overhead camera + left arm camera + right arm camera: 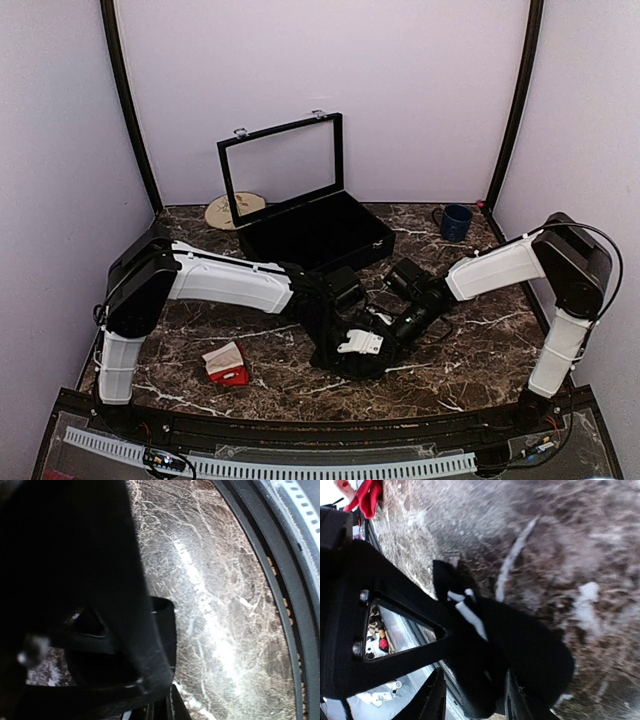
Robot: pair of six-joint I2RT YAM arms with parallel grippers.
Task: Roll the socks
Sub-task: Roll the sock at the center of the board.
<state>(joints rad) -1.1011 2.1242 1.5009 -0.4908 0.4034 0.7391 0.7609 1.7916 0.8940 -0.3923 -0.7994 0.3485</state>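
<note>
The red sock runs off the right wrist view's top edge.

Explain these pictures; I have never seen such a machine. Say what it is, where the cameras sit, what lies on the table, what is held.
Two robot arms are bolted at the near edge of a marble-patterned table, each ending in a two-finger gripper. The wide picture looks down from above and behind them; the other two come from a camera on each wrist. On the table lie a red sock with a cream cuff, an open black case, a blue mug and a round tan mat. Both arms meet at a black cloth with white stripes, probably another sock. The right gripper is open at it. The left wrist view is too dark to tell the left gripper state.
</note>
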